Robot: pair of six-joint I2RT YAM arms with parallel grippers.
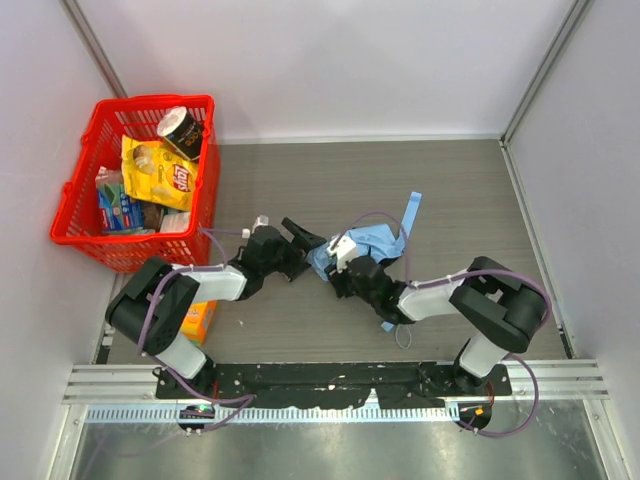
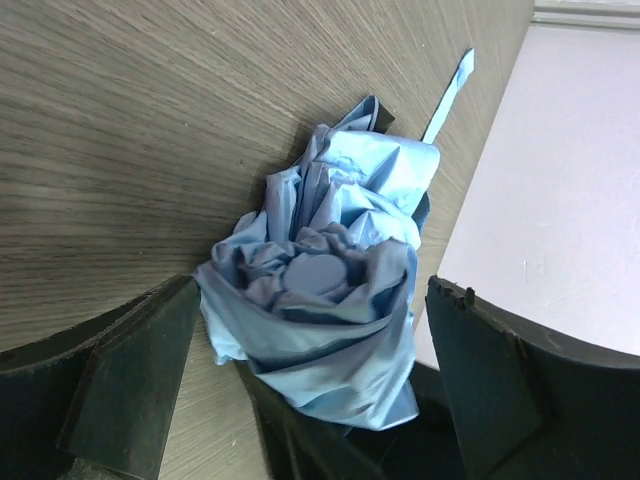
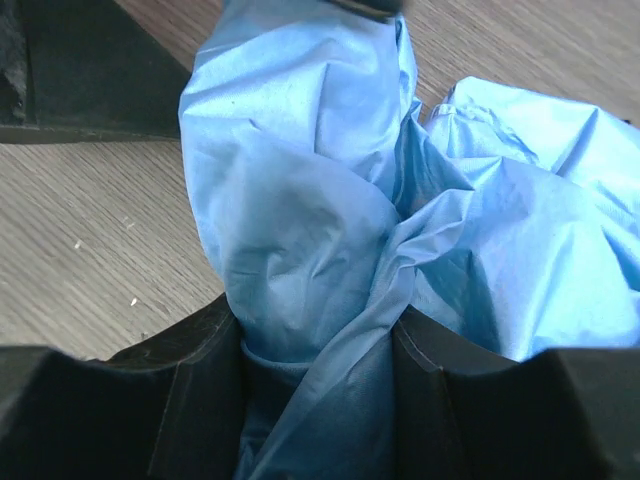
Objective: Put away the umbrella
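At the near left, tucked against the left arm: an orange box [image 1: 200,320] on the grey wood-grain table [image 1: 430,175].

Just right of centre, the right gripper [image 3: 320,385], its fingers [image 3: 195,400] pinched tight on a bunched fold of sky-blue cloth from the umbrella [image 1: 375,240].

Facing it from the left, the left gripper [image 1: 305,250], fingers [image 2: 130,380] spread wide to either side of the bundle's crumpled left end and not closed on it. Impossible to tell whether touching the cloth or just clear.

Umbrella collapsed and rumpled, lying on the table near its middle, between the two grippers and running off toward the far right. From the left wrist view, folds gathered around a round blue cap at the end.

Beyond the bundle, a thin blue strap [image 1: 412,212] trailing flat across the table toward the far right.

At the far left corner: a red plastic basket [image 1: 150,103], well apart from the umbrella, holding a yellow snack bag [image 1: 165,175], a dark round tub [image 1: 182,130] and other packets.
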